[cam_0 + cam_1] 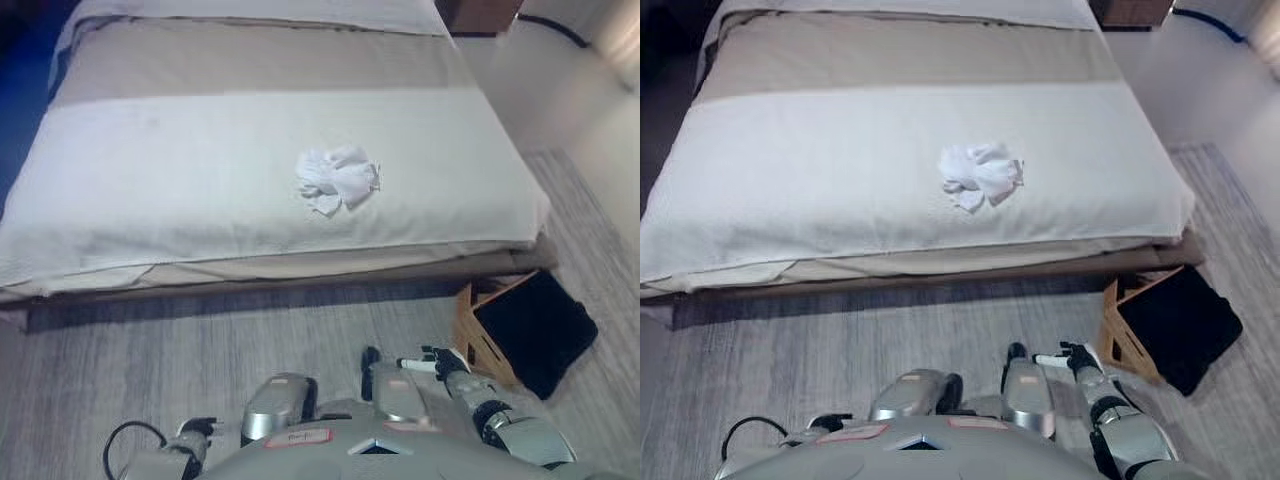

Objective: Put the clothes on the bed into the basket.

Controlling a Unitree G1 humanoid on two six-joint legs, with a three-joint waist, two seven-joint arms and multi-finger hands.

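I see the bed filling the upper part of both views, its near edge running across the middle and rising slightly toward the right corner. The clothes lie as one small crumpled white bundle on the white cover, a little right of centre and near the front edge, with bare cover on every side of them. A beige band crosses the bed farther back, well apart from the bundle. Below the near edge the mattress overhangs a darker base, and from there a wide strip of grey wood-grain floor lies between the bed and me. The basket stands on the floor at the right, just beside the bed's near right corner; it has a tan wooden frame and a dark fabric body, and it sits tilted, its dark side facing up and right. My right hand shows low at the right, over the floor and just left of the basket's frame, not touching it that I can see; its fingers are spread loosely with white tips showing, holding nothing. My left hand is at the bottom left edge, mostly hidden, and I cannot tell how its fingers stand. A rug lies on the floor to the bed's right.
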